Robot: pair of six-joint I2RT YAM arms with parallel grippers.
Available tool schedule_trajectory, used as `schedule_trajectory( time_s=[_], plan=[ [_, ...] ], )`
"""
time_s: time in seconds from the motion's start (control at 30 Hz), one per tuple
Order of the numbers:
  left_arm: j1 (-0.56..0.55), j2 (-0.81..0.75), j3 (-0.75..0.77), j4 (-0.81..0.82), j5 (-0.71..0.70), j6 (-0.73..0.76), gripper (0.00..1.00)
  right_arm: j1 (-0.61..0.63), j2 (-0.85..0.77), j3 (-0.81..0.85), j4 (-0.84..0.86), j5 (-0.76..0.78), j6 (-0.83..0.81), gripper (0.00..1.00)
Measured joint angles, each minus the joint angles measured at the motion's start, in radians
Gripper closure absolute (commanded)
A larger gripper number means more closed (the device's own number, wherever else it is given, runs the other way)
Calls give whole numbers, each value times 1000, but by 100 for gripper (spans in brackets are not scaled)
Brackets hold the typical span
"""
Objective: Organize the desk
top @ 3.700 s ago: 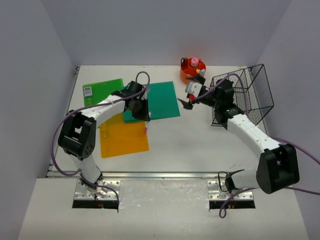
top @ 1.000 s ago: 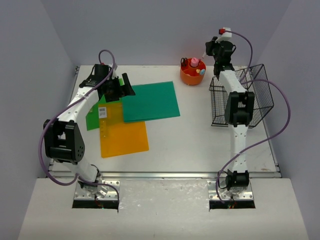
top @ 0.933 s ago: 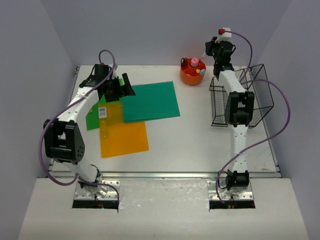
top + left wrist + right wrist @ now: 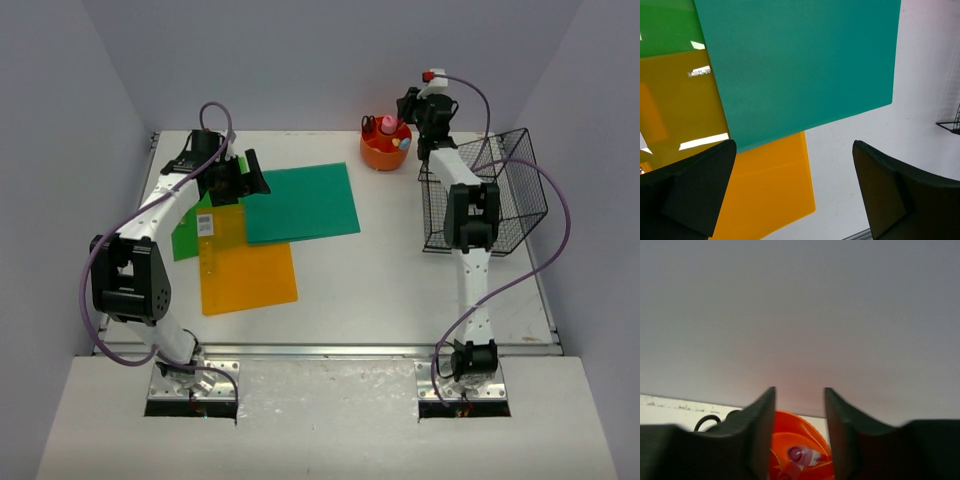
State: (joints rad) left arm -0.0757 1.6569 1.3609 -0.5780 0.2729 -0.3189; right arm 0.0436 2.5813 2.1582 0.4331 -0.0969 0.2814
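The white desk [image 4: 400, 290] carries three overlapping flat sheets: a teal one [image 4: 300, 203], a translucent orange one [image 4: 248, 268] and a light green one [image 4: 185, 238]. My left gripper [image 4: 250, 175] hovers open over the teal sheet's left edge. In the left wrist view it [image 4: 794, 150] is empty above the teal sheet [image 4: 800, 65] and the orange sheet [image 4: 770, 185]. My right gripper [image 4: 408, 103] is stretched to the back wall, above an orange cup [image 4: 385, 150]. Its jaws [image 4: 799, 395] stand apart with nothing between them. The cup [image 4: 800, 432] and a pink-white item [image 4: 802, 455] lie below.
A black wire basket [image 4: 500, 190] stands at the right, beside the right arm. The cup holds several small items, a pink one [image 4: 388, 124] on top. A metal rail [image 4: 330, 350] runs along the desk's front edge. Lavender walls close in the back and sides.
My right gripper's jaws have parted and the wrist has shifted slightly left over the orange cup; the thin white item at its tip no longer shows. The left arm has risen, moved left and opened its gripper.
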Motion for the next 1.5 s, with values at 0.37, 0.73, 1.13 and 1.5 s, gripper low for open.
schedule_trajectory(
  time_s=[0.37, 0.73, 1.13, 1.5],
  plan=[
    [0, 0, -1, 1, -30, 5, 0, 12, -67, -122, 39, -57, 6, 34],
    [118, 2, -41, 41, 50, 18, 3, 39, -498, -315, -82, -288, -9, 30],
    [184, 193, 19, 112, 276, 136, 15, 116, -670, -537, -417, -521, 40, 38],
    [181, 324, 19, 166, 299, 145, 24, 106, -519, -715, -600, -505, 113, 40]
  ],
)
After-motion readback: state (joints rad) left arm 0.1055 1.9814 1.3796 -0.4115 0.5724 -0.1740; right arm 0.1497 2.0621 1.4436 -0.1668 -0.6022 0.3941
